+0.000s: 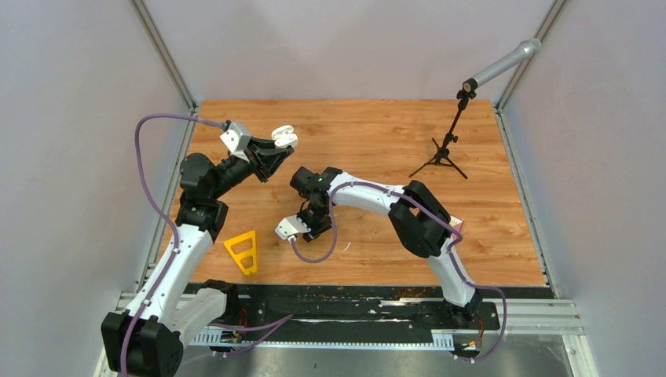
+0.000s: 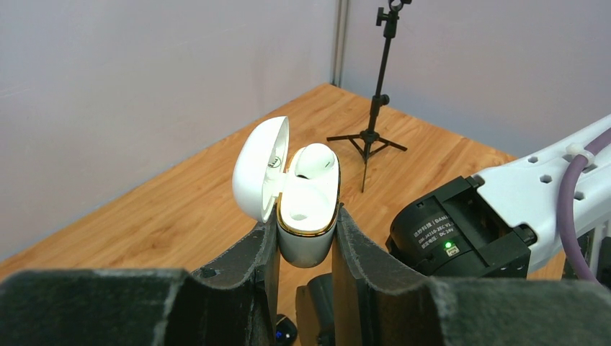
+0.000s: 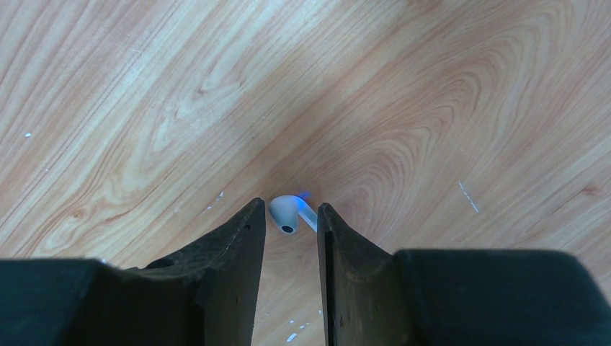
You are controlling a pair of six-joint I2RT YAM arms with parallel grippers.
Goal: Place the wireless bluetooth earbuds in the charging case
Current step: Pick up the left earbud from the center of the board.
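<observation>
White lettering on black motor housing of right arm (image 2: pixel 441 234), seen from left wrist view: small print, partly legible, "DC 24V" on the lower line; the line above, Chinese characters and a model code, too small to read. No other legible text.

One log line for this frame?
left gripper: holds open white case | right gripper: white earbud between jaws, over table | insertion: pending

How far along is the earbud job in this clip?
Done: the white charging case is open and clamped upright in the left pincer; one well holds an earbud. In hand: the right pincer, near the table, brackets a white earbud; contact unclear. Left: lifting it and seating the earbud.
</observation>
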